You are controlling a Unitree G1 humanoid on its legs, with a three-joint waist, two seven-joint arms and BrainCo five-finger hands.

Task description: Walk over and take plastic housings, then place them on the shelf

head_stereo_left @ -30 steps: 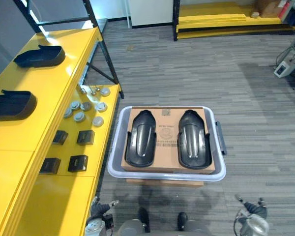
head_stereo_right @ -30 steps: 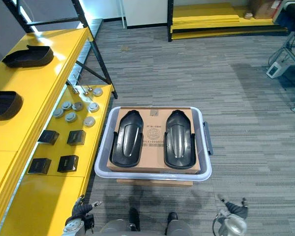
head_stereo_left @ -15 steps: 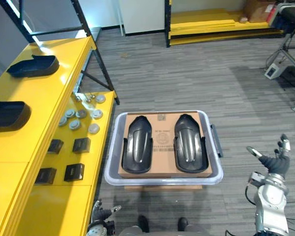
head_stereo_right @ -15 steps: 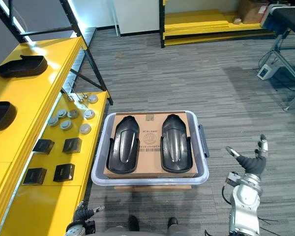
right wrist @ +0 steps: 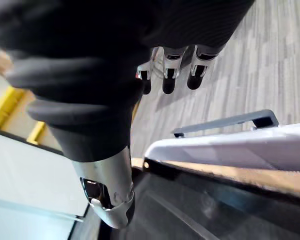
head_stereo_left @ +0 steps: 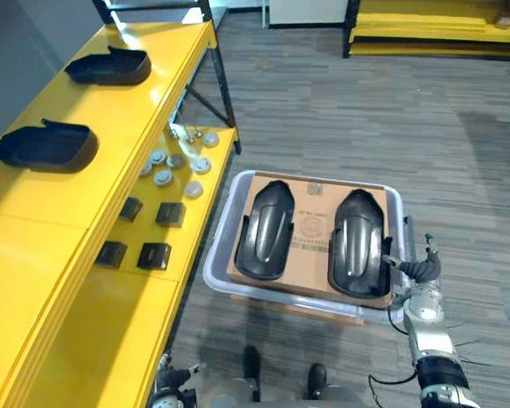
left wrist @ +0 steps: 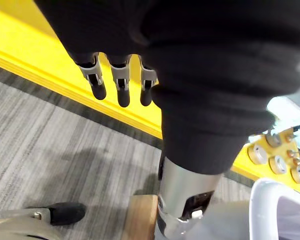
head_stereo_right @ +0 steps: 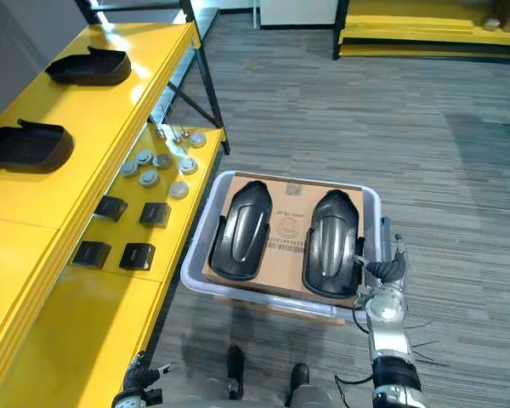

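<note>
**Two housings wait in the tub, both hands empty**

Grey striped carpet (head_stereo_left: 323, 110) runs alongside a long yellow shelf (head_stereo_left: 93, 204). Two black plastic housings (head_stereo_left: 109, 66) (head_stereo_left: 44, 146) sit on its top level. On the lower ledge lie round grey discs (head_stereo_left: 163, 177) and small black boxes (head_stereo_left: 170, 213).

Just beside the ledge stands a pale tub (head_stereo_left: 215, 252) lined with cardboard (head_stereo_left: 310, 229). It holds two more housings side by side, the left one (head_stereo_left: 265, 231) and the right one (head_stereo_left: 357, 242).

The right hand (head_stereo_left: 422, 270) is at the tub's right rim, its fingers (right wrist: 169, 75) spread loose and holding nothing. I can't tell whether its thumb touches the right housing.

The left hand (left wrist: 121, 85) hangs low by the shelf, relaxed and empty.
</note>
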